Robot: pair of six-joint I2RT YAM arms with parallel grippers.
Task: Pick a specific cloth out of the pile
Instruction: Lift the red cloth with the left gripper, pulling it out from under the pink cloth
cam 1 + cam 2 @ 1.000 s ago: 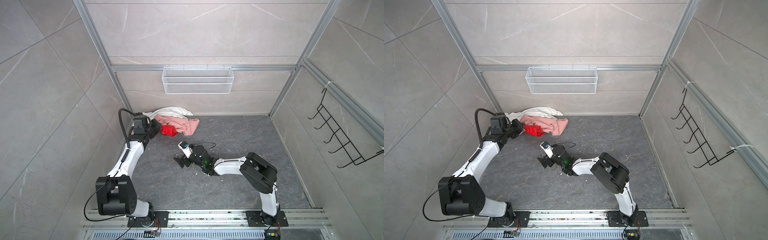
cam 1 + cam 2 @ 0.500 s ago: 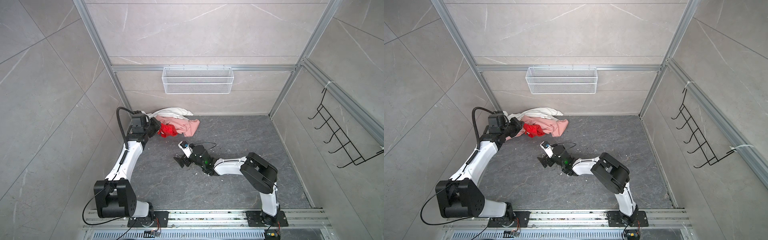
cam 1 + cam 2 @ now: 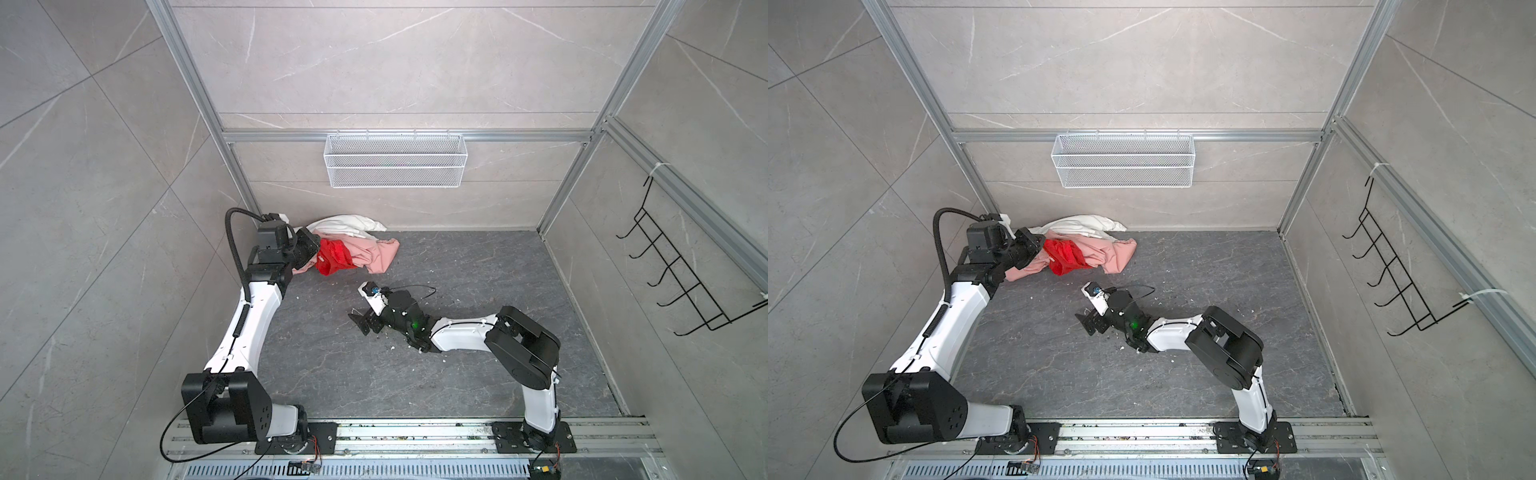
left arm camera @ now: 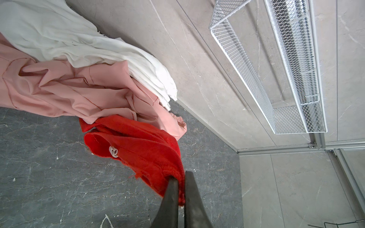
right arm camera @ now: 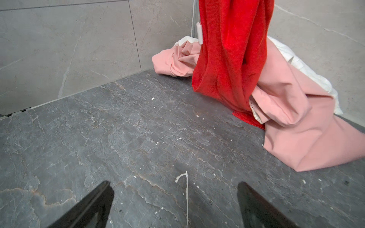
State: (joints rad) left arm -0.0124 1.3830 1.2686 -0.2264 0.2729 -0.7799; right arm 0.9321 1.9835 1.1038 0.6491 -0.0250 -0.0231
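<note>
The cloth (image 3: 334, 257) (image 3: 1065, 259) is bright red with a small white tag (image 4: 113, 152). It hangs from my left gripper (image 3: 312, 249) (image 4: 180, 176), which is shut on its upper edge at the pile's left end. In the right wrist view the cloth (image 5: 231, 49) hangs stretched, and its lower end lies on the floor against the pink cloth. The pile (image 3: 365, 249) sits by the back wall: a white cloth (image 3: 340, 226) behind and a pale pink cloth (image 3: 376, 257) (image 4: 69, 92) in front. My right gripper (image 3: 363, 325) (image 5: 173, 184) stands open and low over bare floor, in front of the pile.
A white wire basket (image 3: 395, 166) hangs on the back wall above the pile. A black hook rack (image 3: 681, 282) is on the right wall. The grey stone floor (image 3: 457, 270) is walled on three sides. The arms' base rail (image 3: 395, 432) runs along the front.
My left arm has risen, pulling the red cloth up from the pile. The right arm has not moved.
</note>
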